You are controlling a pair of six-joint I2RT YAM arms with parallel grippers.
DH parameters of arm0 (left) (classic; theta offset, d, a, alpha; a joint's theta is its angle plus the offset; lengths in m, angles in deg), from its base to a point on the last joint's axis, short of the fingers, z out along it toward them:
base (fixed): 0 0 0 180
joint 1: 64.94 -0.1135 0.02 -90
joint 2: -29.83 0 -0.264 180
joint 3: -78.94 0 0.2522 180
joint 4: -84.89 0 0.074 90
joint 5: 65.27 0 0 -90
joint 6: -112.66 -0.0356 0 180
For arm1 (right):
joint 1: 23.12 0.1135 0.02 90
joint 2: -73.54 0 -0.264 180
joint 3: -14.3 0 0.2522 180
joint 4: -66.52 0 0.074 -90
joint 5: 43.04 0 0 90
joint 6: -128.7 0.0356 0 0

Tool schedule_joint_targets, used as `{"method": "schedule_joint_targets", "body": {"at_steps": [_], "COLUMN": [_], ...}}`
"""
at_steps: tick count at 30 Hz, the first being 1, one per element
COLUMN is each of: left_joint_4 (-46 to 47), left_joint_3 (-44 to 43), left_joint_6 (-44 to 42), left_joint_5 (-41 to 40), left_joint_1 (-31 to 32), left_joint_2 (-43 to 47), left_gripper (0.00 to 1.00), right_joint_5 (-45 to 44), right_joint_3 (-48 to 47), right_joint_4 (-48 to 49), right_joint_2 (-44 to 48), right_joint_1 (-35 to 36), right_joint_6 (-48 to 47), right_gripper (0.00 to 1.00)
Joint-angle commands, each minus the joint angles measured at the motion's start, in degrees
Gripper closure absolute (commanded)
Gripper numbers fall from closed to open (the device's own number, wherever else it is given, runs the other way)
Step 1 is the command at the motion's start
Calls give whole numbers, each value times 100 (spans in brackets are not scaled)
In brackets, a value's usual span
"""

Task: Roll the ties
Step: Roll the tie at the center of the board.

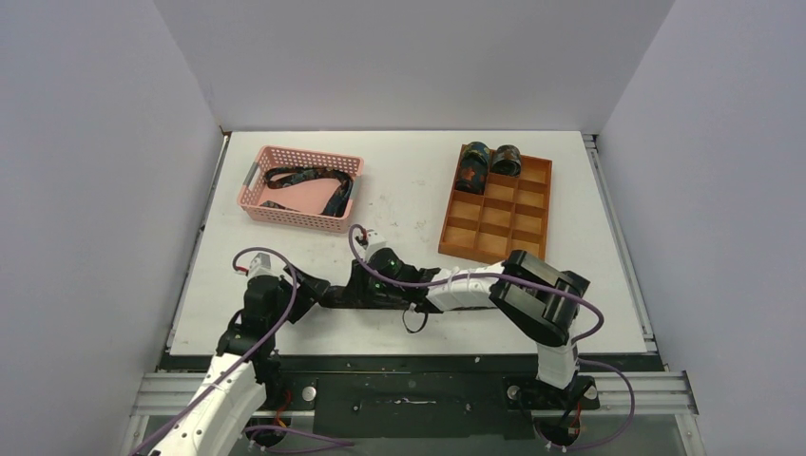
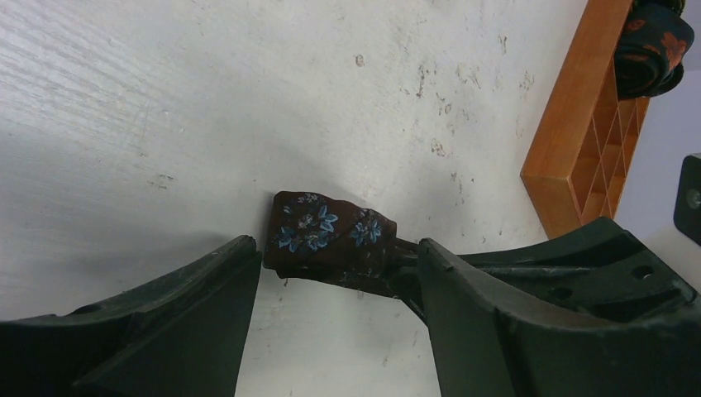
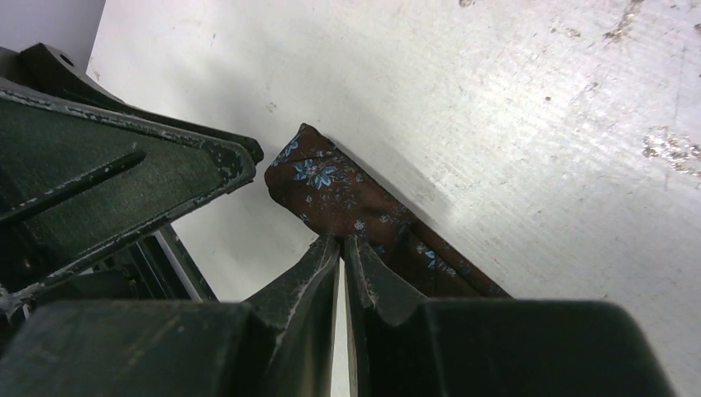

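Observation:
A brown tie (image 3: 331,186) with small blue flowers lies folded on the white table at the near middle. My right gripper (image 3: 343,241) is shut on its fold, with the strip running back under the right finger. My left gripper (image 2: 337,250) is open, and the tie's end (image 2: 331,236) sits just beyond and between its fingertips. In the top view the two grippers nearly meet, left (image 1: 328,293) and right (image 1: 369,285), and the tie's end shows between them. Three rolled ties (image 1: 472,166) (image 1: 506,160) stand in the far cells of the wooden tray. More unrolled ties (image 1: 309,178) lie in the pink basket.
The pink basket (image 1: 255,180) stands at the far left. The compartmented wooden tray (image 1: 494,228) is at the far right, and its corner (image 2: 579,141) shows in the left wrist view. Purple cables (image 1: 276,313) loop along both arms.

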Motion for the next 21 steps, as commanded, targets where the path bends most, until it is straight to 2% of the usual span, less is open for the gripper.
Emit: {"method": "schedule_joint_targets", "body": {"at_steps": [1, 12, 21], "left_joint_4": [516, 682, 568], "left_joint_3": [62, 67, 64], "left_joint_6": [25, -29, -31], "left_joint_5": [220, 431, 386], "left_joint_1": [-85, -227, -228], "left_joint_2": [-129, -478, -428], "left_gripper": [32, 33, 34], "right_joint_5": [50, 81, -73], "right_joint_3": [45, 409, -84], "right_joint_4": [389, 531, 204], "right_joint_2": [-60, 173, 582], "right_joint_1": [-55, -105, -96], "right_joint_6": [60, 164, 33], "right_gripper": [90, 89, 88]}}
